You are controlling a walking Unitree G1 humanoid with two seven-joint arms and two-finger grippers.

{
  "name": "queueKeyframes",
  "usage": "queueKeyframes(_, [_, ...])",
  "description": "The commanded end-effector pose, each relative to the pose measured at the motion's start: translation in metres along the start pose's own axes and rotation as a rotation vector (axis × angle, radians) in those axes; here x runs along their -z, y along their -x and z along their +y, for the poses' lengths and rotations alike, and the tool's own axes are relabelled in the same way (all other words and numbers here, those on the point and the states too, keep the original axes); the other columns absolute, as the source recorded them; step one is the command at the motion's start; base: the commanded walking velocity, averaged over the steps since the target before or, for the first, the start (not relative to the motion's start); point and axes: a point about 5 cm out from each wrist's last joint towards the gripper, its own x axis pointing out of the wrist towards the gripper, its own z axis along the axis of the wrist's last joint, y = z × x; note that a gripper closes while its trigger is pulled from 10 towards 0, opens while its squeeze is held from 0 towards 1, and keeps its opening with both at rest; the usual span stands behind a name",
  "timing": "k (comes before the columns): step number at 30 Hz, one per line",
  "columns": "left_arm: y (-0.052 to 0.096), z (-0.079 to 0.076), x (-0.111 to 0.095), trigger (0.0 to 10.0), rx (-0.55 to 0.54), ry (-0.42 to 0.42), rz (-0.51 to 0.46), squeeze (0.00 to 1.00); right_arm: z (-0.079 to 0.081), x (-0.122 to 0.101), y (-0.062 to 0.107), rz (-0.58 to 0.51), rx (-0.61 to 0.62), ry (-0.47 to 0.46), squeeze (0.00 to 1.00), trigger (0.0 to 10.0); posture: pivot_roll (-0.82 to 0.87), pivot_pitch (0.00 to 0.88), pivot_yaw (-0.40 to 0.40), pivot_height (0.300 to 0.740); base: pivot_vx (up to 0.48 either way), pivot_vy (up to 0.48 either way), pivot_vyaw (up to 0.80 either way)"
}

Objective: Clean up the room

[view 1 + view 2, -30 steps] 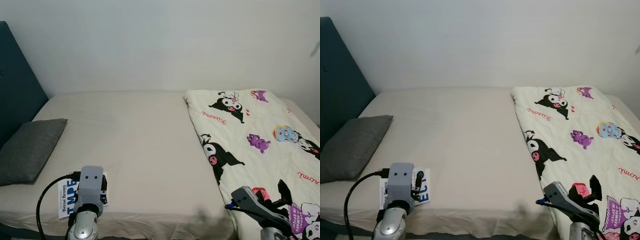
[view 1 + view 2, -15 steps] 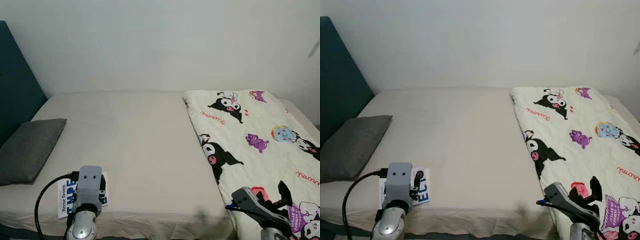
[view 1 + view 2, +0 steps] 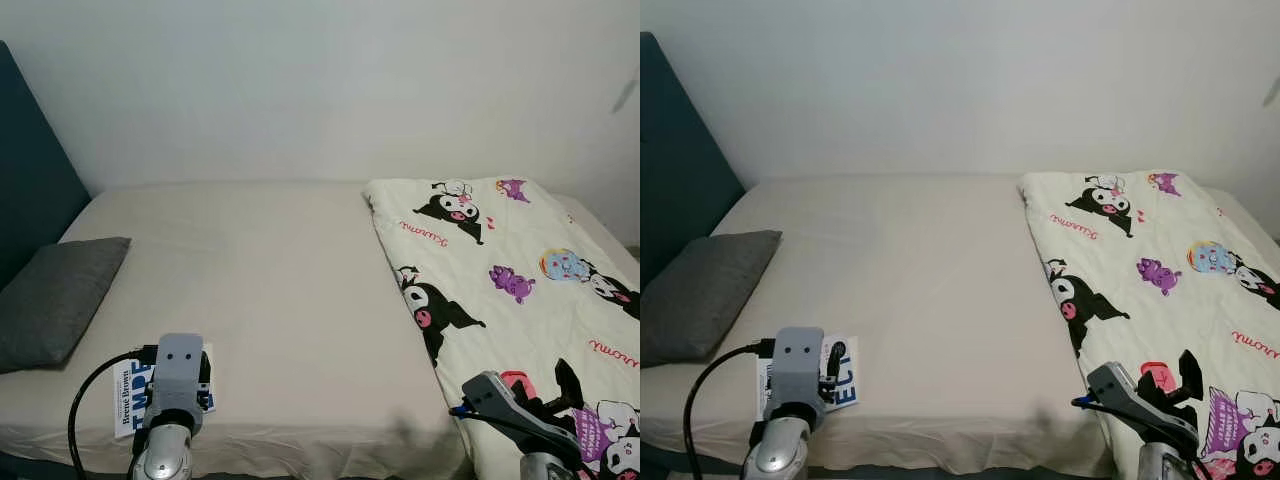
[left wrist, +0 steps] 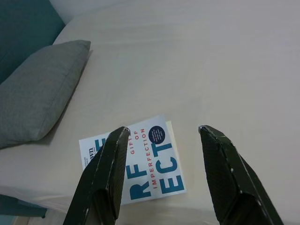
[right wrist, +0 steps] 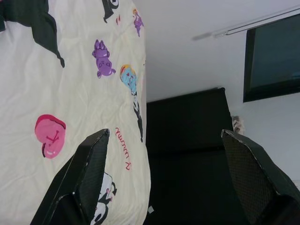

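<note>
- While both arms sit low at the near edge, the bed (image 3: 280,270) stretches out ahead of the two sets of jaws, its beige sheet smooth and bare across the middle, a white wall behind it.
- Over on the right side, beneath and beyond the right gripper's jaws, lies the cartoon-print blanket (image 3: 500,280), cream with black, purple and pink figures, spread flat from the far edge to the near one.
- Far off to the outer side of the left jaws stands the dark teal headboard (image 3: 35,180), up against the wall.
- Just beyond and to the outer side of the left jaws rests a grey pillow (image 4: 37,89), lying flat on the sheet beside that headboard.
- Now the book (image 4: 140,164): white cover, big blue letters, lying flat on the sheet near the bed's front edge, directly under the left jaws, with one black finger crossing its cover in the wrist view and the other over bare sheet just beside it. From the wrist view I cannot tell whether the fingertips touch it.
- Left gripper (image 4: 161,129) is released, its fingers spread wide and nothing between them, poised over the book.
- Right gripper (image 5: 164,136) is released too, fingers wide apart and empty, hanging over the near corner of the blanket, a pink heart-shaped print close to one finger.
</note>
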Motion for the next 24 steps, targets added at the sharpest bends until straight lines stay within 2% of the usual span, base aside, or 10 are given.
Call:
queueKeyframes(1, [0.0012,0.0015,0.0050,10.0,0.002,-0.016,0.021,0.00,0.0071,0.0024,0.0053,0.013,-0.024,-0.007,0.00,10.0,-0.02,0.176,0.008,0.740,0.000,0.000,0.00])
queueKeyframes(24, [0.0021,0.0024,0.0056,10.0,-0.001,-0.017,0.024,0.00,0.0078,0.0017,0.0037,0.013,-0.024,-0.006,0.00,10.0,-0.01,0.181,0.003,0.740,0.000,0.000,0.00])
